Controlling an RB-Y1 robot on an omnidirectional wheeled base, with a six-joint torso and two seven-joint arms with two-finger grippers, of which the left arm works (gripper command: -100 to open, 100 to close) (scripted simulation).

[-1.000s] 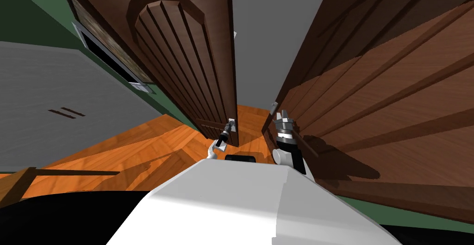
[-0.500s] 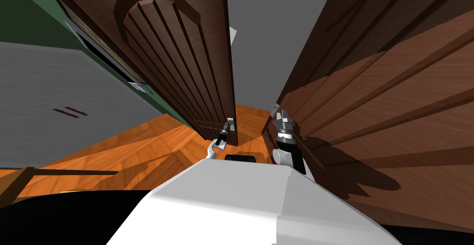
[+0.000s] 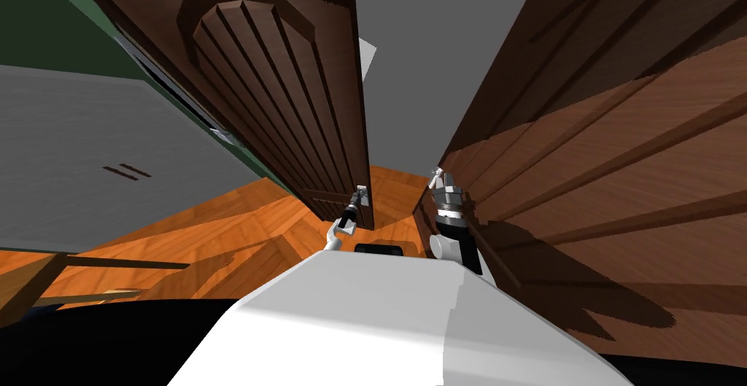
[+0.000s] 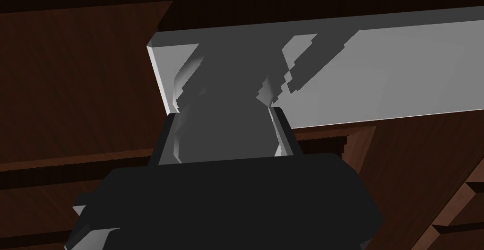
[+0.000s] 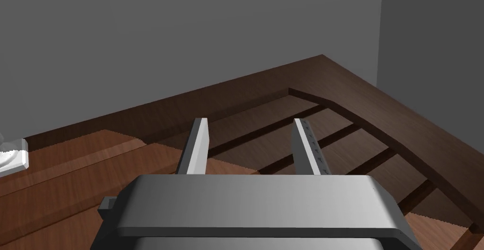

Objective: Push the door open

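A dark brown wooden door with an arched, grooved panel (image 3: 292, 97) stands ajar over an orange wooden floor (image 3: 219, 221). At this door's free edge, low down, the left gripper (image 3: 360, 193) holds a light grey handle fixed to the door. Right of the door's edge is a gap showing grey wall. Beyond the gap, the right gripper (image 3: 440, 177), fingers spread and holding nothing, hovers beside a second dark brown panelled door (image 3: 620, 170).
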